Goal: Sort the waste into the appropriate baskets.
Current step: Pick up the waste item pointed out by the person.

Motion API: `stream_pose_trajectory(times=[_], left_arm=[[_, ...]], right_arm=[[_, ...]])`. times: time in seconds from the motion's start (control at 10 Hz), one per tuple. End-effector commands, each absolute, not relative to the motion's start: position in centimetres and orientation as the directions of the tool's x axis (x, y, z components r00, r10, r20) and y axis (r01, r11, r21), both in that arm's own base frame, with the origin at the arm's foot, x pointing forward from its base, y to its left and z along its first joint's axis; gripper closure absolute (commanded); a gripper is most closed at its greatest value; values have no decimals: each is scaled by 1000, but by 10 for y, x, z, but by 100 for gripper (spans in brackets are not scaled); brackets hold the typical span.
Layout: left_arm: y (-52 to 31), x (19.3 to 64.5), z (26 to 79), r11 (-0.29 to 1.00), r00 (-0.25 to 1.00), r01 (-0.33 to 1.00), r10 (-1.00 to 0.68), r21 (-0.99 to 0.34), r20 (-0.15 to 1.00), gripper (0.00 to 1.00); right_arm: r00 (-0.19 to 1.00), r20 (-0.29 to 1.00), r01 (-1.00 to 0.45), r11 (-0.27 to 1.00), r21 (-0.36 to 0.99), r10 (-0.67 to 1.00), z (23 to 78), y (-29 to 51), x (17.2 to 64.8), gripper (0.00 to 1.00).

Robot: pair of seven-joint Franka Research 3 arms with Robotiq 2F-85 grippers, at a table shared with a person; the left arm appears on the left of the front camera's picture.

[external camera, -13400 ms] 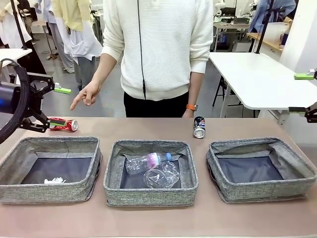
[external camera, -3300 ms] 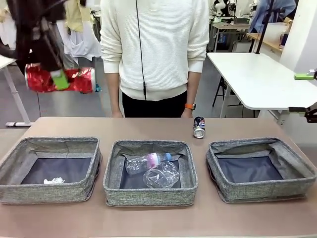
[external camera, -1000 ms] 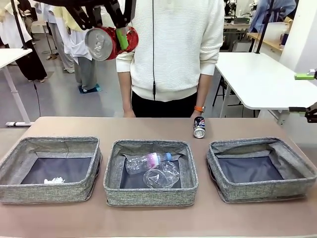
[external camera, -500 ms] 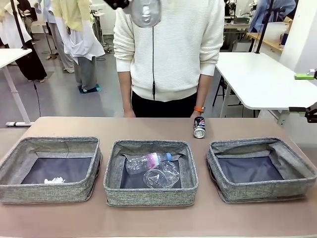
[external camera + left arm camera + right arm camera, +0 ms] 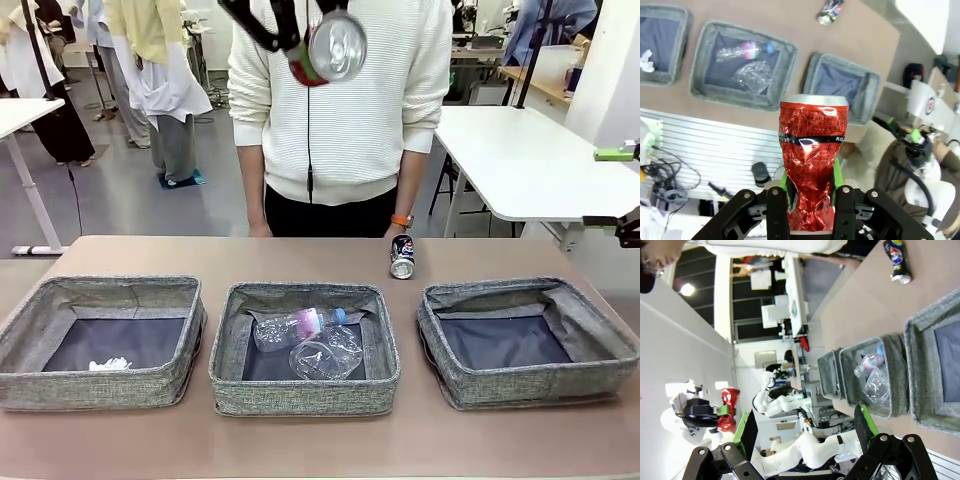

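Note:
My left gripper (image 5: 300, 40) hangs high over the middle of the table, shut on the crushed red can (image 5: 335, 47). In the left wrist view the red can (image 5: 812, 150) stands between the green pads (image 5: 785, 181), far above the three grey baskets. The left basket (image 5: 100, 390) holds crumpled white paper (image 5: 108, 364). The middle basket (image 5: 300, 395) holds the clear bottle (image 5: 295, 326) and the clear cup (image 5: 326, 355). The right basket (image 5: 530, 388) has nothing in it. A dark can (image 5: 402, 257) lies on the table behind the baskets. My right gripper (image 5: 806, 429) stands open at the table's right edge.
A person in a white sweater (image 5: 345, 110) stands at the far side, arms down by the table edge. A white table (image 5: 520, 150) stands behind on the right. Bare table top runs in front of and behind the baskets.
My left gripper has carried the red can to the right, high above the table, from over the left basket's side to above the middle. The right arm has not moved.

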State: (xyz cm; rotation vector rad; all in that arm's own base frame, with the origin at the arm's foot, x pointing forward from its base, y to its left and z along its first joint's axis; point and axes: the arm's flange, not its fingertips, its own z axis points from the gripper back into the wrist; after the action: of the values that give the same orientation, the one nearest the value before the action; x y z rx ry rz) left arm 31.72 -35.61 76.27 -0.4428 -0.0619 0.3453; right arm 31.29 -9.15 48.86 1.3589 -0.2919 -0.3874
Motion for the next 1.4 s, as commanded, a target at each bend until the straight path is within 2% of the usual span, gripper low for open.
stream_pose_trajectory(times=[0.0, 0.4, 0.5, 1.3], left_arm=[[-361, 320, 764, 904, 952, -291, 307, -313, 3, 67], [-366, 324, 751, 930, 948, -311, 319, -197, 10, 67], [-361, 322, 740, 924, 955, -292, 298, -247, -16, 67], [-361, 322, 740, 924, 955, -292, 298, -247, -16, 67]], right_arm=[[904, -20, 99, 164, 982, -427, 492, -93, 312, 0], [904, -20, 99, 164, 982, -427, 492, -93, 312, 0], [904, -20, 99, 164, 982, -427, 492, -93, 312, 0], [904, -20, 99, 164, 982, -427, 492, -93, 312, 0]])
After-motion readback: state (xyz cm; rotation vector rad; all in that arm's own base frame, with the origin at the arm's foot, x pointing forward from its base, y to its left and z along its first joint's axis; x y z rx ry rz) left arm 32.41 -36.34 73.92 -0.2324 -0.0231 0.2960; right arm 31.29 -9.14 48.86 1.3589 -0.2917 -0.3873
